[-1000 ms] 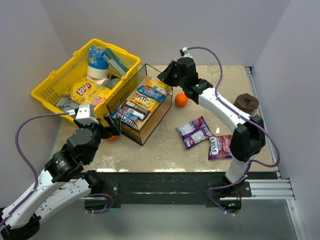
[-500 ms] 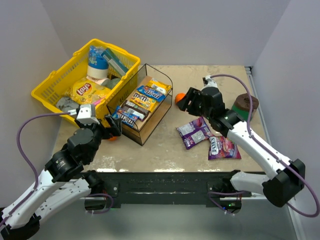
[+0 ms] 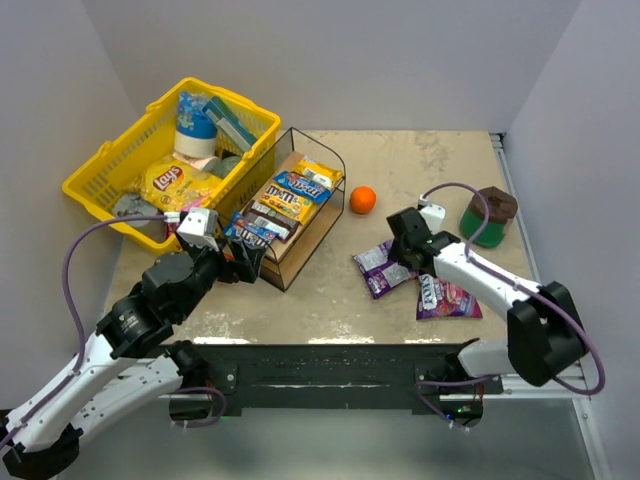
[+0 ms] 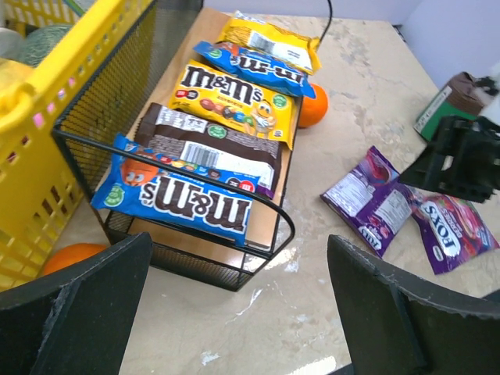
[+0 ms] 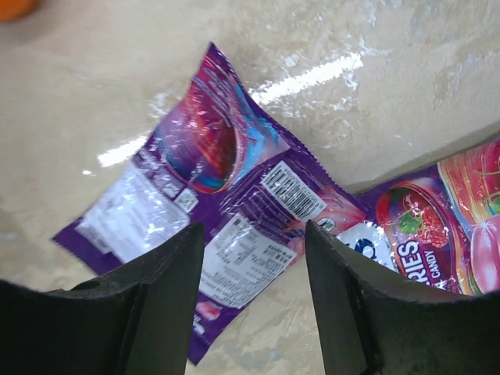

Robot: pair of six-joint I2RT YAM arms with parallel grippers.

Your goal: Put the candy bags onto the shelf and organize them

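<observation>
The black wire shelf (image 3: 283,284) stands at centre left and holds several candy bags: a blue M&M's (image 3: 250,232) at the front, then brown (image 3: 268,217), yellow (image 3: 284,200), blue (image 3: 301,184) and yellow (image 3: 319,171). In the left wrist view the shelf (image 4: 266,205) and its blue front bag (image 4: 180,199) lie just ahead of my open, empty left gripper (image 4: 238,312). A purple bag (image 3: 378,268) and a pink-purple Fox's bag (image 3: 446,296) lie flat on the table. My right gripper (image 5: 254,305) is open, low over the purple bag (image 5: 226,180), with the Fox's bag (image 5: 437,226) to its right.
A yellow shopping basket (image 3: 110,165) with a Lay's bag (image 3: 175,183) stands left of the shelf. One orange (image 3: 363,200) lies right of the shelf, another (image 4: 74,258) by the basket's near corner. A green cup with a brown lid (image 3: 487,215) stands at the right.
My right arm swung from the back of the shelf toward me and down over the purple bag. My left gripper edged right, toward the shelf's front corner.
</observation>
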